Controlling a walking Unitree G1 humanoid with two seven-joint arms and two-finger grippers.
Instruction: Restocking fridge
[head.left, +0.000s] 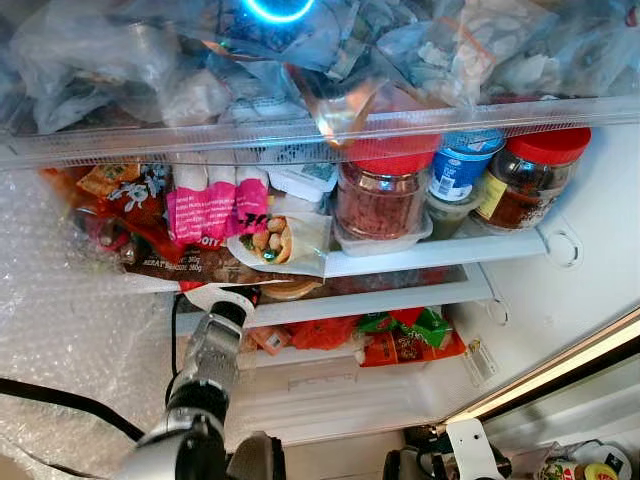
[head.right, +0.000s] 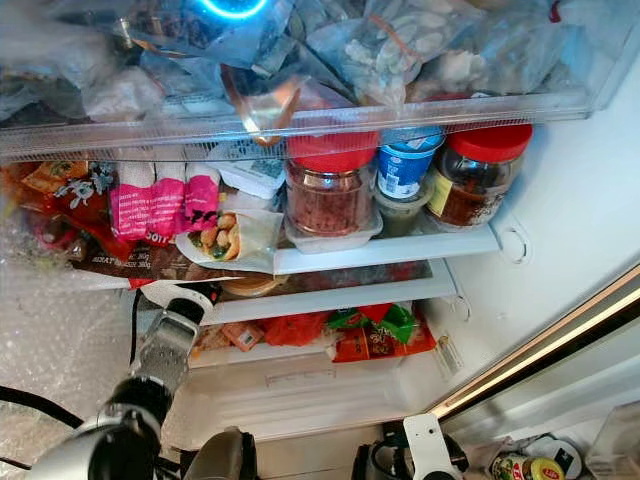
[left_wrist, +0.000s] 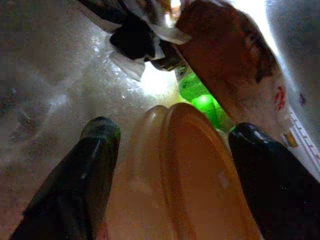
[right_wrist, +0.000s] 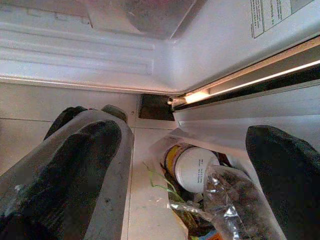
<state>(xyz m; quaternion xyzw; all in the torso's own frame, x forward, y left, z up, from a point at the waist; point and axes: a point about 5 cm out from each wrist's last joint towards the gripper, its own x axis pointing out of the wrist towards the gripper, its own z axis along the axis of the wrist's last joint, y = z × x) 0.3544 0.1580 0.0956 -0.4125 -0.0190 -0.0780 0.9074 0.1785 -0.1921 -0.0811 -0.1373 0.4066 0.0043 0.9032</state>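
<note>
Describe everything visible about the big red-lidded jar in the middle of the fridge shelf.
The red-lidded jar stands upright on the white middle shelf, just under the clear drawer of bagged food. It looks like clear glass or plastic with a wide red screw lid, packed with a reddish-brown grainy filling. It sits on or in a shallow clear tub. A blue-and-white cup stands close to its right, a wrapped food pack to its left.
</note>
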